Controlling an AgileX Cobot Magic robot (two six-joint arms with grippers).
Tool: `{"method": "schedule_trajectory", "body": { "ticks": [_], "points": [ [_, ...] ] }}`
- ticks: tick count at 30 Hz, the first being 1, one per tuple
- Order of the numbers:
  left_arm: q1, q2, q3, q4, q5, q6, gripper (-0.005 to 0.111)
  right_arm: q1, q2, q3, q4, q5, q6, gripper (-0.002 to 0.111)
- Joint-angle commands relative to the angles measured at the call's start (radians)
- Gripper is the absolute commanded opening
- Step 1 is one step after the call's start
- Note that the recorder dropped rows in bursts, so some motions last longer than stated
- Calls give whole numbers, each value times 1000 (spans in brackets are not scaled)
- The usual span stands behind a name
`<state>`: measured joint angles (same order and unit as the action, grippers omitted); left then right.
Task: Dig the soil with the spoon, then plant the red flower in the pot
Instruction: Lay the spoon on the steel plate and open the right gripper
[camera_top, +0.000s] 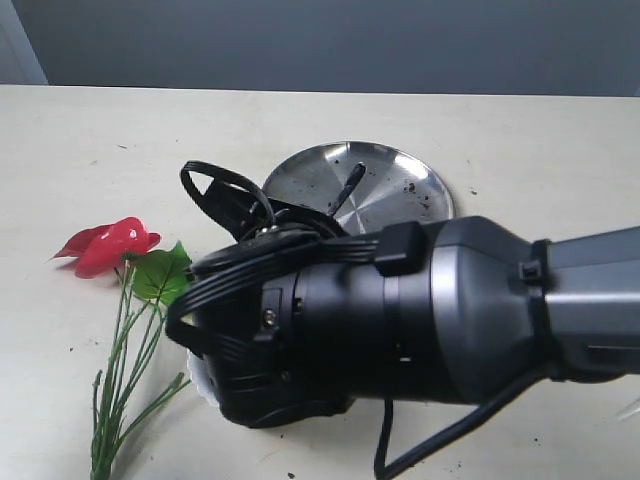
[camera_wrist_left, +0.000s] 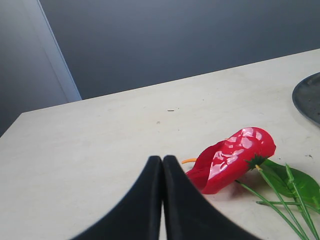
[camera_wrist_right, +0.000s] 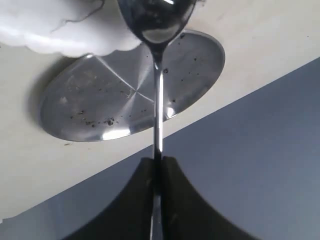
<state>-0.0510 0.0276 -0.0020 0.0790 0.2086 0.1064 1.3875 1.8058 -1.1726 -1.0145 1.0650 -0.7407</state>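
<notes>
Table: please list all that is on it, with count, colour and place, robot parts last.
table: one, cream, under everything
plate: one, silver, middle of the table
soil: few crumbs, dark, on the plate
pot: one, white, beside the plate
flower: one, red with green stems, left of the plate in the exterior view
spoon: one, silver, in the right gripper
left gripper: one, black, shut, near the flower
right gripper: one, black, shut on the spoon

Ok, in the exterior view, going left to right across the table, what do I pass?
red flower → steel plate. The right arm in front spans most of the view, so it has no clear place in the order.
</notes>
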Motion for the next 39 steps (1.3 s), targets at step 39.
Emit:
{"method": "schedule_trajectory", "body": {
  "ticks": [39],
  "points": [
    [-2, -4, 2, -8, -8, -5, 0, -710, 143, -237, 1014, -470, 634, -1]
  ]
}}
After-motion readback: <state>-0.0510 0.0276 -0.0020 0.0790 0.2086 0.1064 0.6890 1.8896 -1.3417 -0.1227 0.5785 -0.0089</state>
